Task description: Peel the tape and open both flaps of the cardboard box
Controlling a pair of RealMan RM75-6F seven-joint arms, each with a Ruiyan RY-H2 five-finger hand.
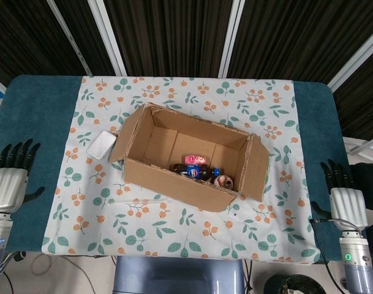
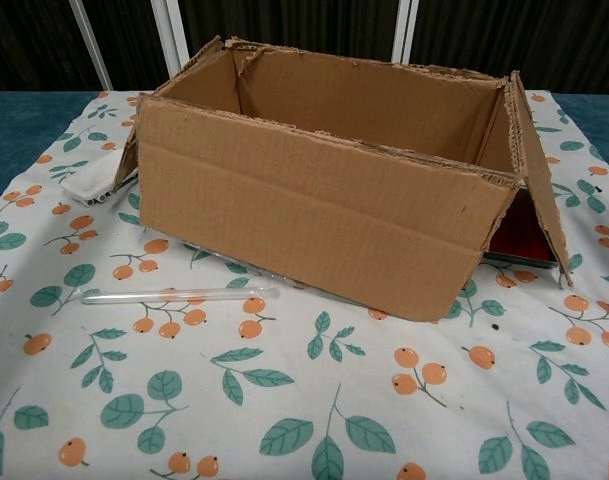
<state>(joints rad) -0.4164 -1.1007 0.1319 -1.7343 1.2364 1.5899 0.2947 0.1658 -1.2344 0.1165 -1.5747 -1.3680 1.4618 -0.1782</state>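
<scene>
Left hand (image 1: 7,184) sits at the lower left edge of the head view, fingers straight and spread, holding nothing and clear of everything. Right hand (image 1: 344,202) mirrors it at the lower right, fingers extended and apart, nothing in its grasp either. Neither shows in the chest view.

Centre frame, the cardboard box (image 1: 189,156) stands on the fruit-patterned cloth (image 1: 174,226), top open. Its left flap (image 1: 126,135) angles outward and its right flap (image 1: 258,166) hangs down along the right end. Inside lie a dark bottle (image 1: 197,172) with a blue label, writing too small to read, and a pink packet (image 1: 196,160) behind it.

Just beside the left flap rests a white case (image 1: 101,144). A clear strip (image 2: 174,294) lies on the cloth near the box's front wall. Wide bare cloth runs in front of the box, and teal desk (image 1: 42,110) shows open on both sides between box and hands.
</scene>
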